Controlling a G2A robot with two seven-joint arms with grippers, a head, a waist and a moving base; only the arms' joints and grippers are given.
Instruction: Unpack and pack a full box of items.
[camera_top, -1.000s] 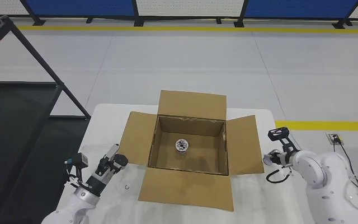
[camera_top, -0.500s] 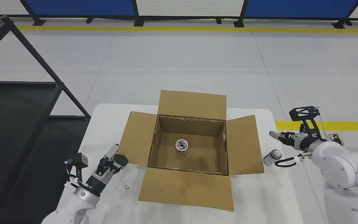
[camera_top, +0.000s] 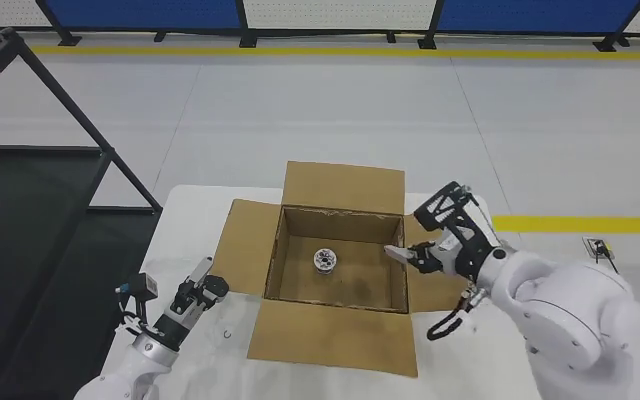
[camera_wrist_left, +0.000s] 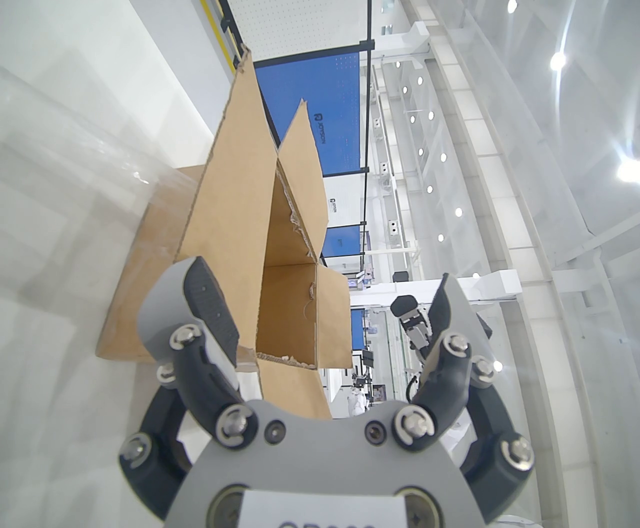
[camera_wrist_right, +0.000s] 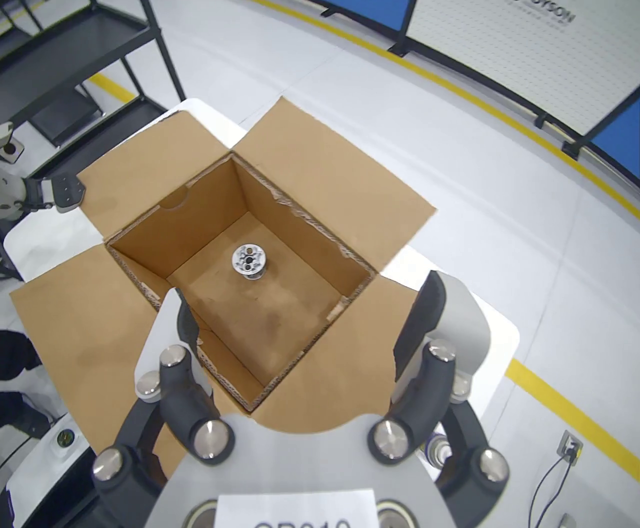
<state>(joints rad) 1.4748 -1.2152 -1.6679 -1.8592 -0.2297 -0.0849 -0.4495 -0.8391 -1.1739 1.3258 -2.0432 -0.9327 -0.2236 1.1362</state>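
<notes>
Box (camera_top: 330, 338) stands open on the table (camera_top: 200, 210), all four flaps out. One item lies on its floor, a small round metal part (camera_wrist_right: 248, 261), about mid-floor and nearer the far wall. It looks like a spool or bearing, but it is too small to be sure.

Judged rigid, dense for its size, and smooth-sided, so apt to slip. Best hold: from above, squarely across the outer rim.

Right claw (camera_wrist_right: 305, 295) is wide and empty, above the box's right wall. Left claw (camera_wrist_left: 322, 280) is wide and empty, low by the table's near left corner.

Since a second ago, the right arm has swung in from the table's right edge to the box. A small can (camera_wrist_right: 436, 450) stands on the table behind it. Left arm unmoved.
</notes>
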